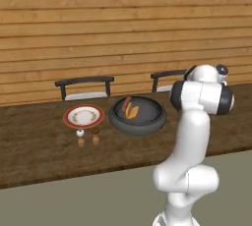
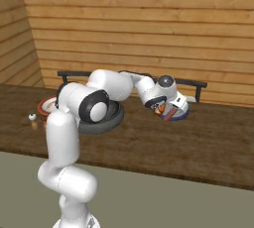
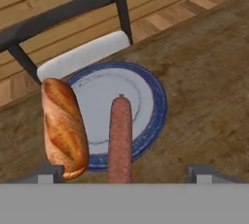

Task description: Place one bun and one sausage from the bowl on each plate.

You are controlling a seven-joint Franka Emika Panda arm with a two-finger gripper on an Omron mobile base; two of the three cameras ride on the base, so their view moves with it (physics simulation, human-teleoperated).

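Observation:
My gripper (image 3: 124, 173) hangs open just above the blue plate (image 3: 156, 102), its fingertips (image 3: 49, 171) far apart. Between them a sausage (image 3: 120, 138) lies on the plate, touching neither finger. A golden bun (image 3: 63, 126) rests on the plate's left side and overhangs the rim. The right base view has the gripper (image 2: 166, 109) down at the blue plate (image 2: 181, 115). The dark bowl (image 1: 147, 127) holds another sausage (image 1: 126, 104) and bun (image 1: 132, 111). The white, red-rimmed plate (image 1: 83, 116) left of the bowl is bare.
Two small shakers (image 1: 80, 132) stand in front of the white plate. Two dark chairs (image 1: 84, 86) are tucked in along the table's far side, one right behind the blue plate (image 3: 73, 9). A wooden wall lies beyond.

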